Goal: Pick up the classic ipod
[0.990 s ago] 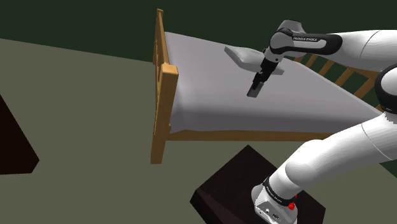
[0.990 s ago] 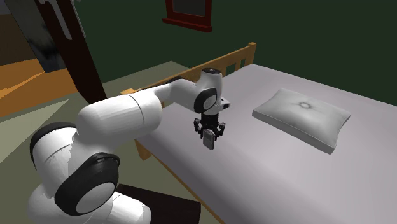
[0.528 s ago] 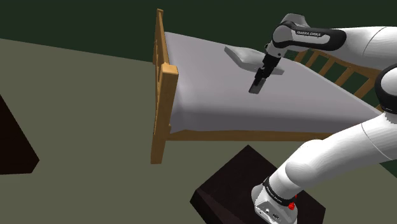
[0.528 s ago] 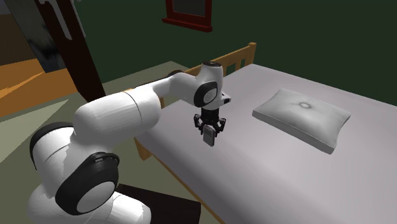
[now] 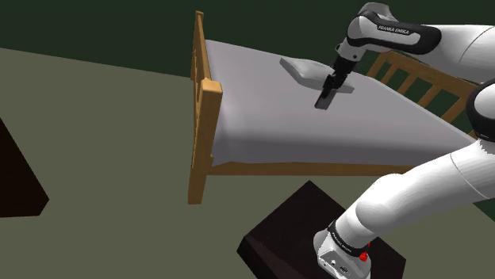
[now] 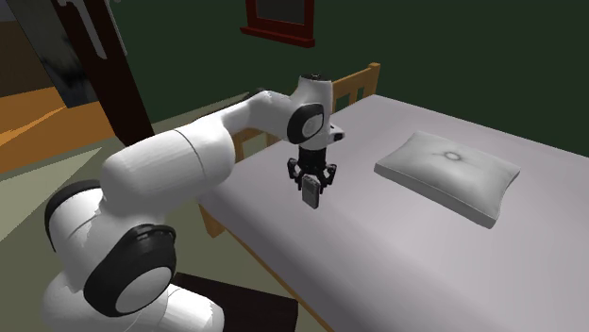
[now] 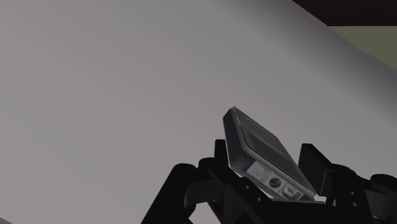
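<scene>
The bedroom is dim, with dark green walls and an olive floor, and a light wooden bed frame (image 5: 209, 107) carries a smooth pale grey sheet (image 5: 262, 115). Nearest in the shoulder view, the dark box stand (image 5: 278, 230) sits on the floor just beside the bed's near side, and the white arm (image 6: 179, 170) reaches from it over the mattress. Above the middle of the sheet and clear of it, the all-black two-finger gripper (image 6: 310, 187) grasps the classic ipod (image 7: 264, 156). It is a flat grey slab with rounded corners, held tilted, with a darker screen panel toward its free end and small paler controls at the clasped end. Farther along the bed, a flat grey rectangular pillow (image 6: 448, 174) lies on the sheet, well apart from the ipod. Beyond it, a red-framed picture (image 6: 278, 21) hangs on the far wall.
</scene>
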Motion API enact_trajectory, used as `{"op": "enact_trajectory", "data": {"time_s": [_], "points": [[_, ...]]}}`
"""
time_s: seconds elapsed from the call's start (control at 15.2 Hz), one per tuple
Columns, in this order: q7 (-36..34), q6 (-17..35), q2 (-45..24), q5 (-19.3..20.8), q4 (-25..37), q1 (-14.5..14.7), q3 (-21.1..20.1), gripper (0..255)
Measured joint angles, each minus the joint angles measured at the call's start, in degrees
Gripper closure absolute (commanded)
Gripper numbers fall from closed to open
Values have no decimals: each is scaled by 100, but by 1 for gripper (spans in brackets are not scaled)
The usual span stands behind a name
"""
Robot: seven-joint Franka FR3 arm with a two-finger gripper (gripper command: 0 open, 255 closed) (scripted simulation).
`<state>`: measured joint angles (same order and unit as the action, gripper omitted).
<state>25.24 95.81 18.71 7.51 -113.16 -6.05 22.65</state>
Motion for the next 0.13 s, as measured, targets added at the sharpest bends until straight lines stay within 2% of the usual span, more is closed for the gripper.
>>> {"op": "enact_trajectory", "data": {"time_s": [0.13], "points": [[12, -124, -17, -9, 140, 4, -3, 255]]}}
